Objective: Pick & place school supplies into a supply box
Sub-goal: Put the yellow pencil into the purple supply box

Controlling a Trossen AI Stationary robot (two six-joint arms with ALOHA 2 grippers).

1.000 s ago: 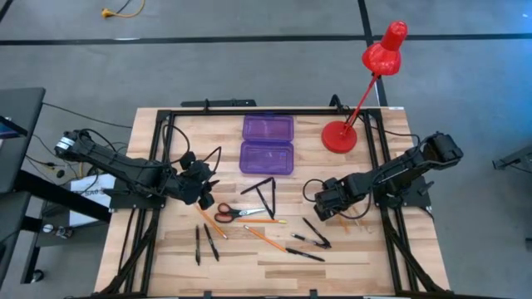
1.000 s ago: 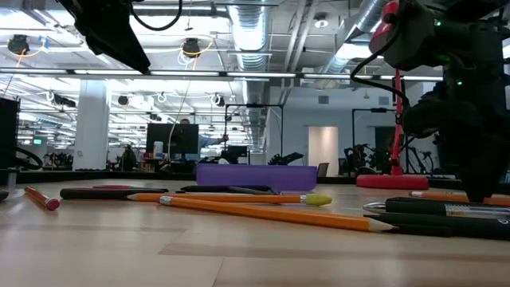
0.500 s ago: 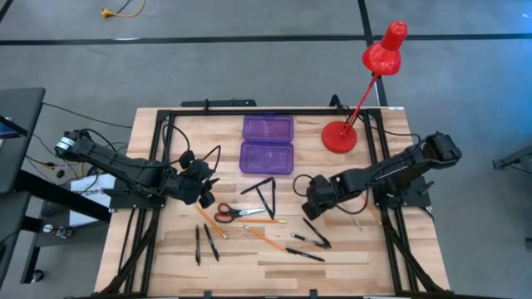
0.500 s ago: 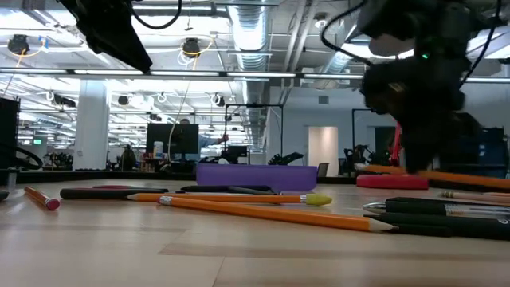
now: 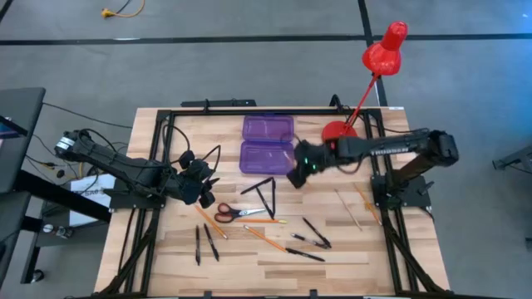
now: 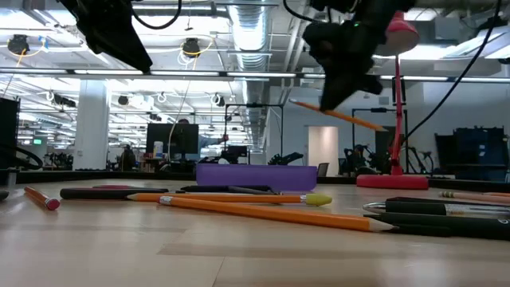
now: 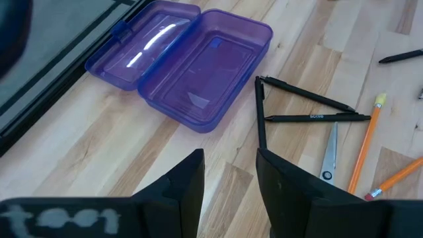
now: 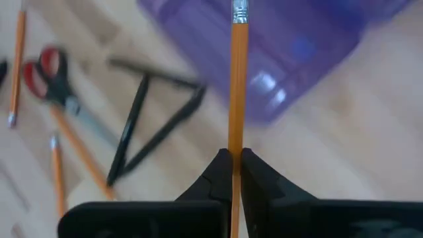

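we've swung the right gripper (image 8: 232, 173) up from the table, jaws pinching an orange pencil (image 8: 236, 79), now beside the purple supply box (image 5: 267, 157); drop looks next.

Orange pencil (image 8: 236, 86) over (open) purple box (image 5: 267, 157)

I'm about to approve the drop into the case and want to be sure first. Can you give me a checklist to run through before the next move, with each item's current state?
1. Right end effector shut on the orange pencil: ok.
2. Pencil lifted clear of the table: ok, it hangs in the air in the low view.
3. Purple pencil case open, lid flat: ok.
4. Case tray free of obstruction: ok, it looks empty in the left wrist view.
5. Pencil fully over the tray: cannot tell; the end effector sits at the case's right edge.
6. Left end effector clear of the case: ok, it waits over the table's left side.
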